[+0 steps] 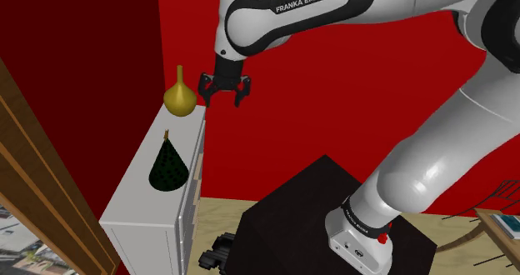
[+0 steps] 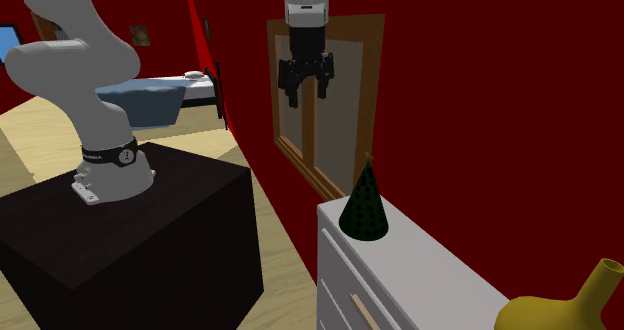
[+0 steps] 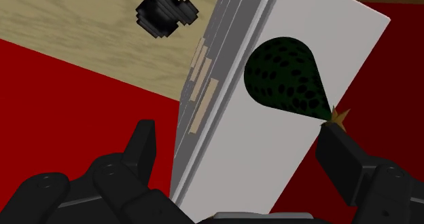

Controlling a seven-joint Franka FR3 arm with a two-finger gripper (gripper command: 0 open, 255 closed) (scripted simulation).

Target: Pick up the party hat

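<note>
Black pincer [image 1: 225, 92] is held released: its two fingers are spread apart and nothing is clasped between them. It is suspended in the air in front of a red wall [image 1: 333, 132]. In the shoulder view it is found at 3 o'clock of a yellow vase [image 1: 179, 98], just beside it. The vase stands on the far end of a white dresser [image 1: 133, 207].

The party hat [image 1: 169, 167], a dark green dotted cone with a small gold tip, is set upright on the dresser top and is touched by nothing. In the shoulder view it is located at about 7 o'clock of the pincer, well apart from it, and at 6 o'clock of the vase.

In the second exterior view the pincer [image 2: 306, 93] is seen high up. The party hat [image 2: 364, 210] lies at about 5 o'clock of it, near one end of the dresser [image 2: 430, 268]. The vase [image 2: 560, 308] is placed toward the other end.

In the wrist view the pincer [image 3: 241, 151] is directed at the dresser [image 3: 353, 39] top. The party hat [image 3: 285, 77] is seen beyond the fingertips, between the lines of the two fingers, nearer to one finger [image 3: 340, 155]. No contact is made.

The arm is mounted on a black stand [image 1: 325, 207].
</note>
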